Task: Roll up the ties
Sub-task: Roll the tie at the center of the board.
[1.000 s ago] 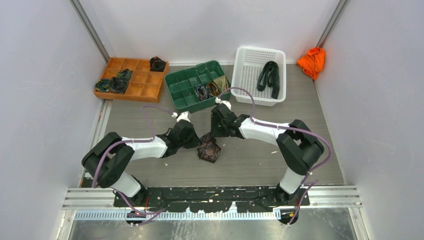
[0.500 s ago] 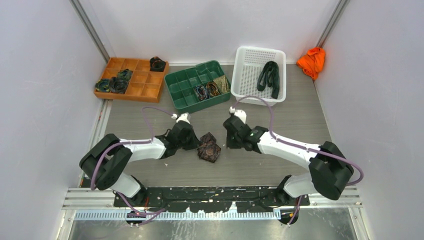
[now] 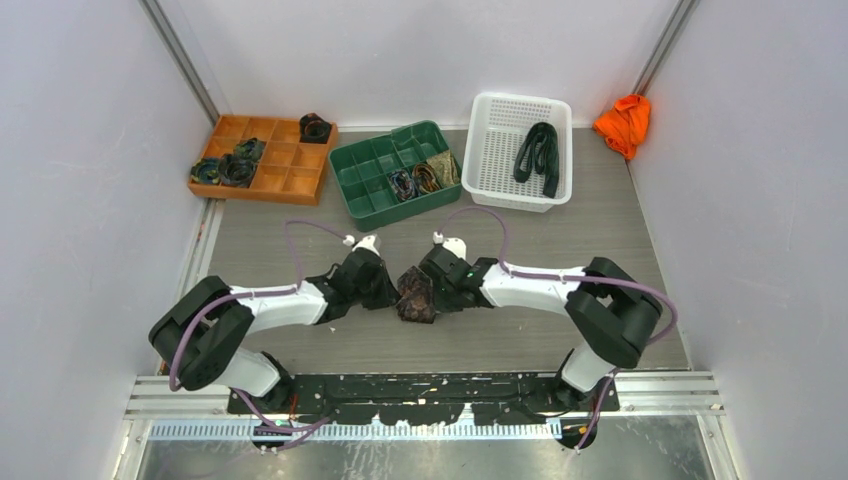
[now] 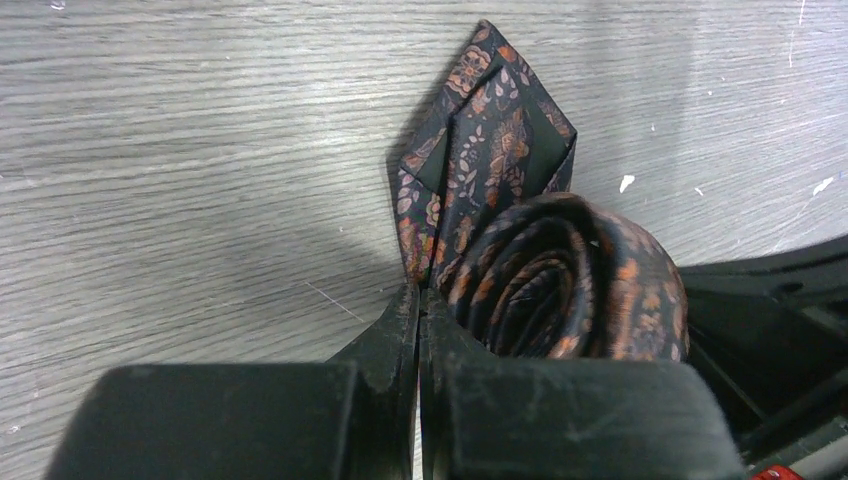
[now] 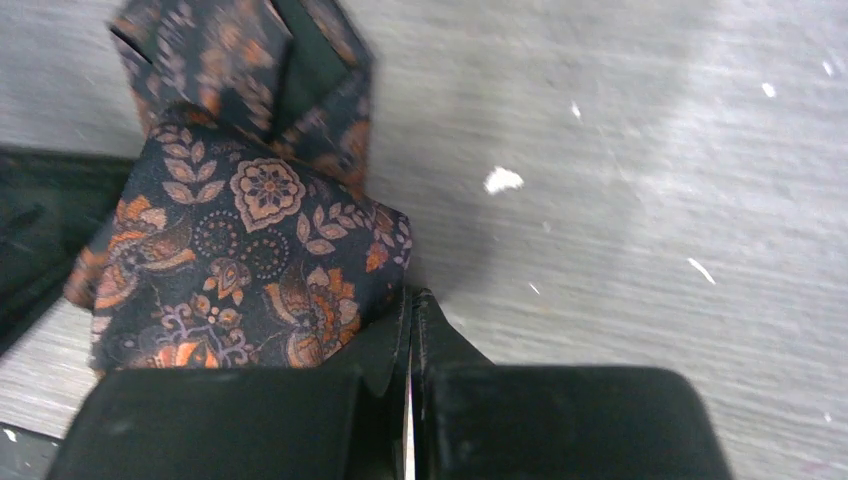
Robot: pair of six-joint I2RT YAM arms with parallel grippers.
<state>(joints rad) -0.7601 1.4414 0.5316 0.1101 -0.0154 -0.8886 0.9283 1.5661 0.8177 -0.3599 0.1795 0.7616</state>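
A dark brown tie (image 3: 417, 295) with orange floral print sits rolled into a coil at the table's middle, its pointed end sticking out on the far side. My left gripper (image 3: 391, 293) is shut and presses against the coil's left side; in the left wrist view the coil (image 4: 560, 290) lies just right of the closed gripper (image 4: 418, 298). My right gripper (image 3: 441, 291) is shut too, touching the coil's right side. The right wrist view shows the tie (image 5: 240, 240) left of the closed gripper (image 5: 411, 305). Nothing sits between either pair of fingers.
At the back left stands an orange tray (image 3: 280, 165) holding a few coiled ties. A green tray (image 3: 365, 165) beside it also holds coils. The white basket (image 3: 520, 100) contains a loose black tie (image 3: 538, 155). An orange cloth (image 3: 623, 122) lies at the back right.
The right gripper closed, swung out to the right away from the coil, then came back against its right side. The left gripper stayed beside the coil.
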